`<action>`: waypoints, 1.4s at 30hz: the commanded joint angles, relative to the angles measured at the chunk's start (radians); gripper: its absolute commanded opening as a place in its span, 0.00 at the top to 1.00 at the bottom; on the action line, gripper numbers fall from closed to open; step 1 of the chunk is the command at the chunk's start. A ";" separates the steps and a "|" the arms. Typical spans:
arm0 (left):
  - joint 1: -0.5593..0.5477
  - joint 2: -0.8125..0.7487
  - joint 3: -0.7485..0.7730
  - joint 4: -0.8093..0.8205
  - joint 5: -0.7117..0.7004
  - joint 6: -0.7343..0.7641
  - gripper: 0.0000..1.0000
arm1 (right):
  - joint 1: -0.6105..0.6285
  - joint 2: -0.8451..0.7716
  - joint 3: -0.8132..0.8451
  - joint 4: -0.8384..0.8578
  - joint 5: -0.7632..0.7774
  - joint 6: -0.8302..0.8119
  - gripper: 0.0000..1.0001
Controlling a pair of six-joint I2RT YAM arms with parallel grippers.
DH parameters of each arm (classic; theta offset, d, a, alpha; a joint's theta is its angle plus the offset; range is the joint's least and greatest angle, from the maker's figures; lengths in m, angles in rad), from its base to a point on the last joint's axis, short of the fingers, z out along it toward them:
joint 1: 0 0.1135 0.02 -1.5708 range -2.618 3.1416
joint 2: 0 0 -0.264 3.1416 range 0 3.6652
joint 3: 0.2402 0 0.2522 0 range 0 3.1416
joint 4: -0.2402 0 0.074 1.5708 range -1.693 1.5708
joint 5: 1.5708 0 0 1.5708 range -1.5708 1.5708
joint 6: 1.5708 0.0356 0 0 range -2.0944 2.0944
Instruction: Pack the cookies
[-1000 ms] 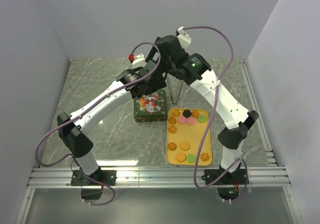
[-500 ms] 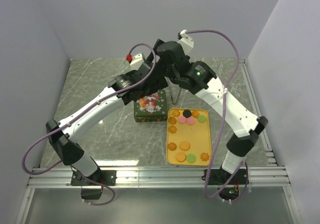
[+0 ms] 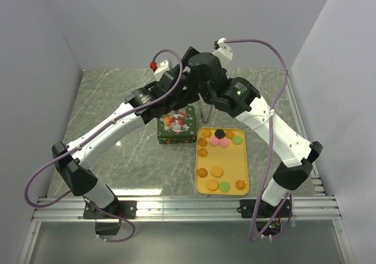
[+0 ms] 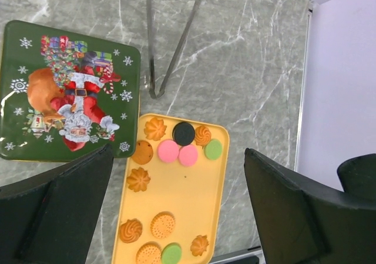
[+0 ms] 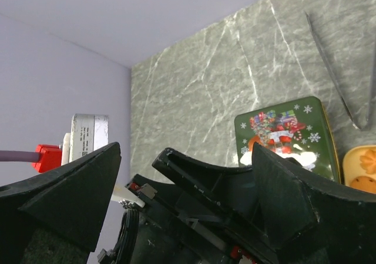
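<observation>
Since half a second before, the right arm's elbow had swung outward toward the side wall, and its wrist had edged away from the left arm. The tin, tray and cookies had not moved. The left claw (image 4: 177,151) hung released, fingers wide, holding nothing. The cookies (image 3: 220,140) lay on the yellow tray (image 3: 228,161), seen through its gap. The Christmas tin (image 4: 70,90), lid on, sat below the claw's left-of-view finger, its edge just beside the tray's. The tongs (image 4: 151,46) lay beyond the claw on the bench (image 3: 117,93). The right claw (image 5: 187,149) was spread too, gripping nothing, with the left arm beneath it. Open bench ran from the tray's far side to the wall.
</observation>
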 commanded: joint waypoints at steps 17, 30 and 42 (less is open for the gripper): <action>-0.009 -0.070 -0.061 0.098 0.082 -0.003 0.02 | 0.052 0.068 0.100 -0.030 -0.126 -0.014 0.00; -0.010 -0.078 -0.073 0.120 0.085 0.005 0.02 | 0.052 0.047 0.063 0.002 -0.127 -0.023 0.00; -0.009 -0.079 -0.081 0.136 0.094 0.012 0.02 | 0.046 0.036 0.044 0.000 -0.127 -0.004 0.00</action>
